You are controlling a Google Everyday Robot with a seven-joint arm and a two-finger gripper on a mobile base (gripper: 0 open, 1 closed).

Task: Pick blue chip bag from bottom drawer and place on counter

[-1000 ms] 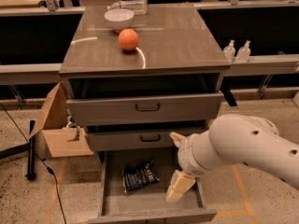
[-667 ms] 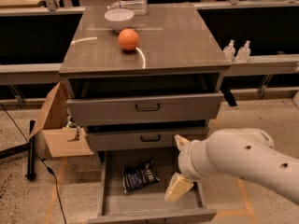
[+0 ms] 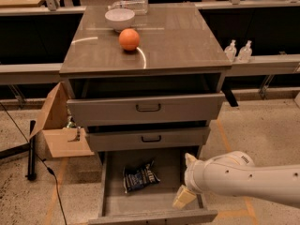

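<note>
lower now, gripper [image 3: 187, 178] gapes over bottom drawer [image 3: 140, 203], right side.

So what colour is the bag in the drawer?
Dark blue, white lettering; camera view. Gripper sits right of the bag, over the drawer.

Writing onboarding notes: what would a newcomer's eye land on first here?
The bulky white arm reaching in from the lower right, with its gripper over the right side of the open bottom drawer. Next, the crumpled blue chip bag lying in that drawer, left of the gripper and apart from it. Up top, an orange ball sits on the glossy counter, in front of a white bowl.
</note>
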